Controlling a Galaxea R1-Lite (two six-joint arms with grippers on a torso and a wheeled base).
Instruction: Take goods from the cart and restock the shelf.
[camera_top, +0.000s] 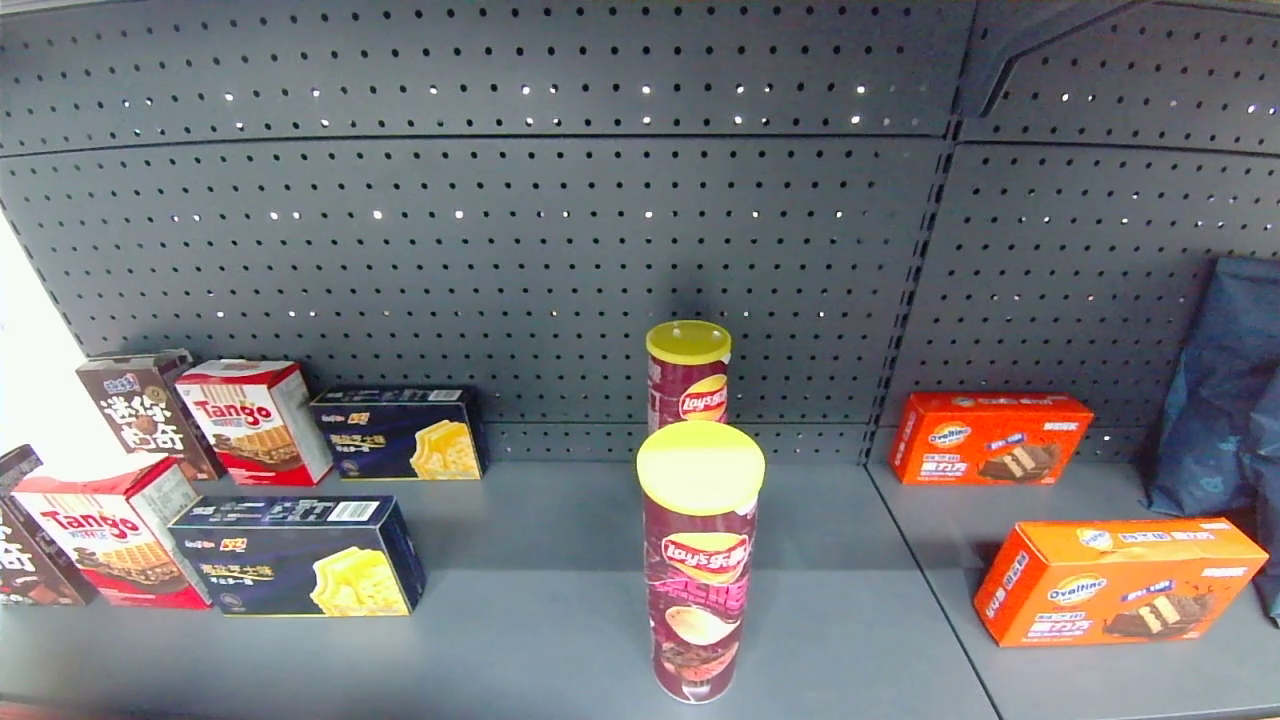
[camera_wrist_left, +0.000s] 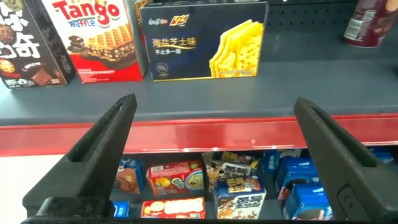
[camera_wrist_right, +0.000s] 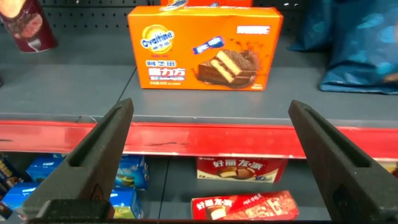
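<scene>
Grey metal shelf deck (camera_top: 540, 520), perforated grey back panel (camera_top: 500, 250) behind. Two maroon cylindrical chip cans with yellow lids stand upright in file — front can (camera_top: 700, 570) at 6 o'clock, rear can (camera_top: 688, 375) near the panel. Orange cardboard boxes (camera_top: 1115, 580) at 4 o'clock, navy cardboard boxes (camera_top: 300, 555) at 8. Left gripper (camera_wrist_left: 214, 104) and right gripper (camera_wrist_right: 211, 104) both spread wide, holding nothing — each facing the red shelf-edge rail (camera_wrist_left: 205, 134).
</scene>
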